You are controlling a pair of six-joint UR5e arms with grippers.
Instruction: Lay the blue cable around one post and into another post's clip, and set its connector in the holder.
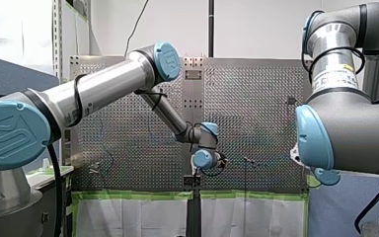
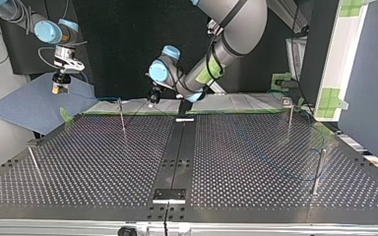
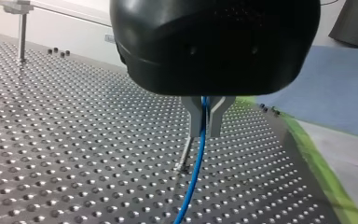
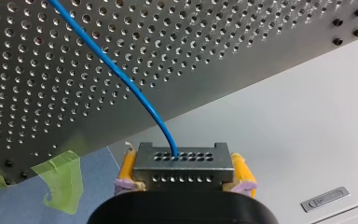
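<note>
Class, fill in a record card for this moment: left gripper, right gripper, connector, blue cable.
Left gripper: metal fingers shut on the blue cable, above the perforated table, close to a thin post.
Right gripper: yellow pads shut on the connector.
Connector: metal block, held in the air beyond the table's edge.
Blue cable: leaves the connector; below the left gripper it hangs towards the table.

In the left wrist view the cable runs out of frame beyond my left jaws' tips, and the black housing hides its course above them. In the right wrist view the connector masks the gap between my right jaws; ahead of them the cable leaves the frame. In the front view it is too faint to trace.
</note>
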